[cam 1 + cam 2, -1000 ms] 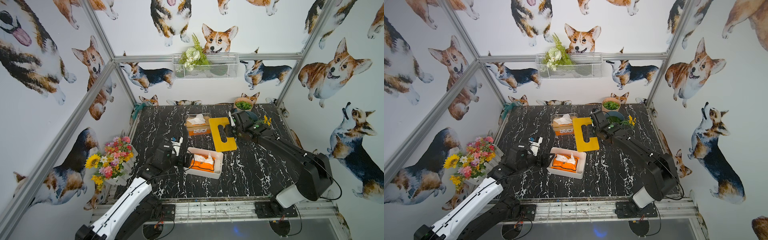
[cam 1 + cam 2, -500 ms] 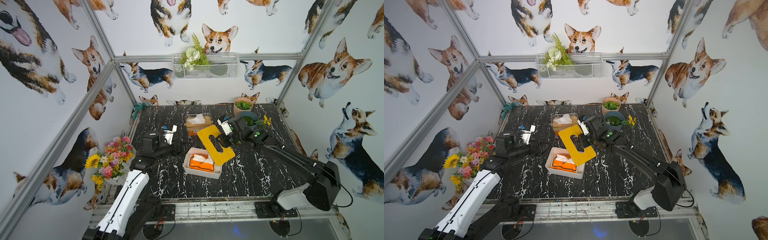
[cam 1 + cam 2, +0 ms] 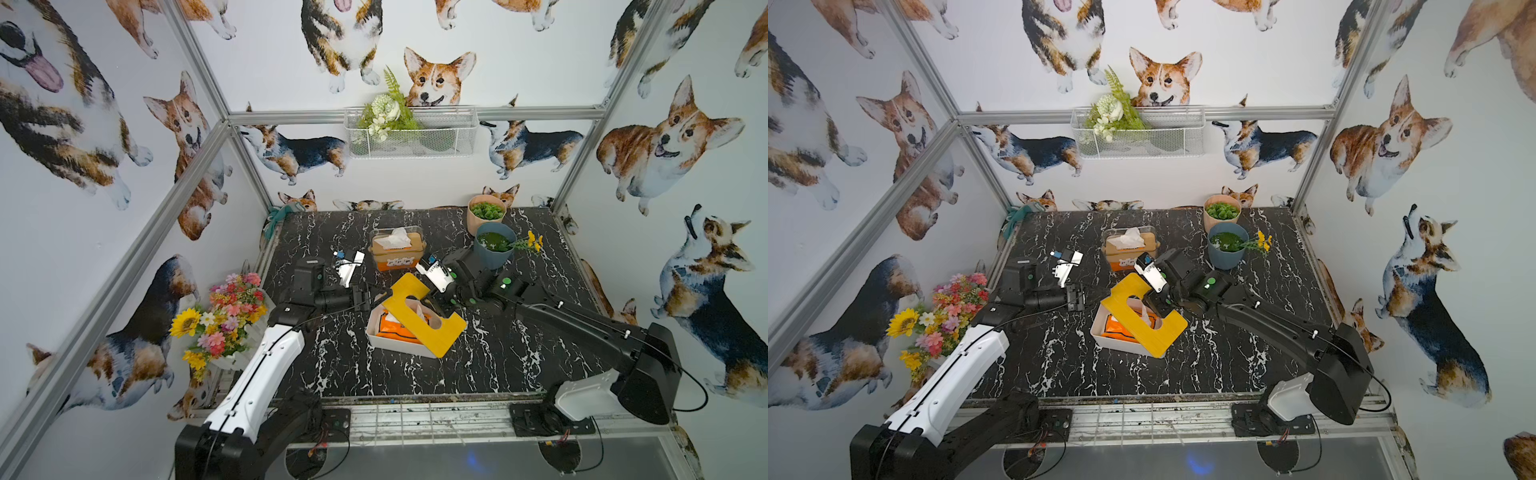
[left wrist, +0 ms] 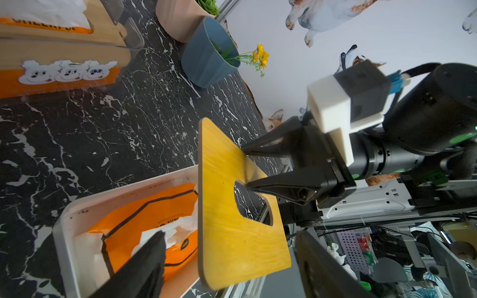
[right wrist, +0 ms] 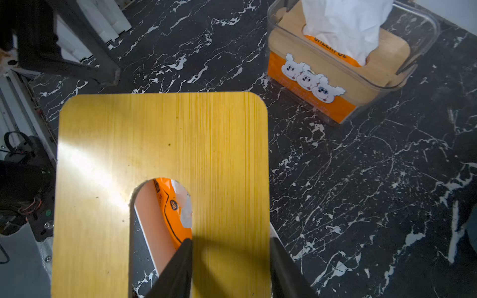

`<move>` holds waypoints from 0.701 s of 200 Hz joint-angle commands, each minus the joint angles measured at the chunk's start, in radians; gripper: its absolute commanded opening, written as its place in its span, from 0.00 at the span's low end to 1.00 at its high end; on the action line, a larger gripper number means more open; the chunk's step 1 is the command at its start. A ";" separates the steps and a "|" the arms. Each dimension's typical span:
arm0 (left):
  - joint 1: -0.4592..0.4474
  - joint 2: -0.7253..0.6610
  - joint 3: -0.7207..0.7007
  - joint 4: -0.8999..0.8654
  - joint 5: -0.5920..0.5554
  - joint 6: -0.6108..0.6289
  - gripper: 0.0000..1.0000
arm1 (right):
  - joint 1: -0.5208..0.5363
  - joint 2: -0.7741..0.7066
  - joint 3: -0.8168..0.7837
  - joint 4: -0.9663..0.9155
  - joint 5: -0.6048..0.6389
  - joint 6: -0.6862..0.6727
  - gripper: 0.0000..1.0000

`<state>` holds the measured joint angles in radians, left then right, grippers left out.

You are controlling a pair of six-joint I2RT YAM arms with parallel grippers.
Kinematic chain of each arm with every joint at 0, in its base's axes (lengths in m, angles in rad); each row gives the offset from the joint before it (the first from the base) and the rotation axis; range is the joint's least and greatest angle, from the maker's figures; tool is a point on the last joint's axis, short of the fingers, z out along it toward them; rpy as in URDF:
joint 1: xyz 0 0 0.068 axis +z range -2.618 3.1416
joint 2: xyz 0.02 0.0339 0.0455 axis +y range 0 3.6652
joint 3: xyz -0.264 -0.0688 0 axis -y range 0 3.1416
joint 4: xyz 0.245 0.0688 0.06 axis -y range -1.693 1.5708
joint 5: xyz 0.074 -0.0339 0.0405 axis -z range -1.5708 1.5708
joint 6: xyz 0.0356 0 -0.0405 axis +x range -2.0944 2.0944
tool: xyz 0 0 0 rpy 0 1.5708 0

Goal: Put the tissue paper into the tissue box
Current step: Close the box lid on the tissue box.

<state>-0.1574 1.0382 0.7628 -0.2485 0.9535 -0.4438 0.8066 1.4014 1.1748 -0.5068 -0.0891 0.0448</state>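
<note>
The white tissue box (image 3: pixel 390 344) (image 3: pixel 1113 338) stands mid-table with the orange pack of tissue paper (image 3: pixel 395 326) (image 4: pixel 149 219) lying inside, white tissue showing at its opening. My right gripper (image 3: pixel 440 305) (image 3: pixel 1156 303) (image 5: pixel 231 241) is shut on the yellow slotted lid (image 3: pixel 424 316) (image 3: pixel 1142 316) (image 5: pixel 165 144). It holds the lid tilted over the box by the strip beside the slot. My left gripper (image 3: pixel 380 296) (image 3: pixel 1096 297) (image 4: pixel 229 233) is open at the lid's left end. Its fingers straddle the lid's edge (image 4: pixel 232 219) with gaps on both sides.
A second tissue box (image 3: pixel 397 249) (image 5: pixel 335 69) with a wooden lid and tissue sticking out stands behind. A blue pot (image 3: pixel 492 249) and a pink pot (image 3: pixel 486 212) sit at the back right. A flower bunch (image 3: pixel 224 316) stands at the table's left edge.
My right gripper has carried the yellow lid over the white box. My left gripper drew back from the box, then came in at the lid's left end, jaws somewhat narrower.
</note>
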 commanded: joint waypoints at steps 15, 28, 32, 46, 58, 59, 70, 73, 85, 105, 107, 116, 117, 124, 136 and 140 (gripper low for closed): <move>-0.009 0.044 0.004 -0.029 0.072 0.016 0.66 | 0.033 -0.016 -0.021 0.070 -0.013 -0.071 0.00; -0.027 0.057 0.007 -0.051 0.063 0.033 0.59 | 0.041 -0.022 -0.032 0.088 -0.017 -0.081 0.00; -0.033 0.059 0.009 -0.056 0.061 0.036 0.58 | 0.044 -0.023 -0.036 0.093 -0.018 -0.085 0.00; -0.057 0.071 0.008 -0.058 0.057 0.039 0.52 | 0.053 -0.027 -0.043 0.107 -0.018 -0.102 0.00; -0.077 0.084 0.010 -0.057 0.054 0.037 0.47 | 0.061 -0.028 -0.048 0.117 -0.017 -0.114 0.00; -0.078 0.085 0.010 -0.057 0.054 0.037 0.46 | 0.061 -0.028 -0.048 0.117 -0.017 -0.115 0.00; -0.088 0.095 0.010 -0.057 0.054 0.037 0.38 | 0.068 -0.029 -0.053 0.124 -0.012 -0.124 0.00; -0.090 0.097 0.010 -0.057 0.054 0.037 0.35 | 0.070 -0.028 -0.054 0.127 -0.010 -0.127 0.00; -0.094 0.102 0.008 -0.054 0.054 0.036 0.26 | 0.076 -0.031 -0.059 0.132 -0.002 -0.135 0.00; -0.097 0.100 -0.003 -0.030 0.057 0.017 0.07 | 0.081 -0.039 -0.070 0.148 0.007 -0.141 0.00; -0.096 0.099 -0.005 -0.025 0.058 0.013 0.05 | 0.082 -0.039 -0.071 0.150 0.008 -0.140 0.00; -0.096 0.096 -0.016 -0.001 0.062 -0.006 0.00 | 0.081 -0.042 -0.076 0.159 0.014 -0.139 0.00; -0.096 0.095 -0.017 0.001 0.063 -0.006 0.00 | 0.081 -0.043 -0.077 0.160 0.015 -0.138 0.00; -0.096 0.090 -0.026 0.026 0.066 -0.026 0.00 | 0.082 -0.047 -0.080 0.167 0.017 -0.136 0.00; -0.098 0.081 -0.067 0.077 0.078 -0.066 0.00 | 0.082 -0.053 -0.081 0.179 0.028 -0.130 0.04; -0.098 0.078 -0.076 0.097 0.083 -0.081 0.00 | 0.083 -0.055 -0.082 0.184 0.031 -0.127 0.07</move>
<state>-0.2558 1.1316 0.7364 -0.2710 1.0096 -0.4545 0.8871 1.3598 1.0969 -0.3897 -0.0799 -0.0860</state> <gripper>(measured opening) 0.112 0.313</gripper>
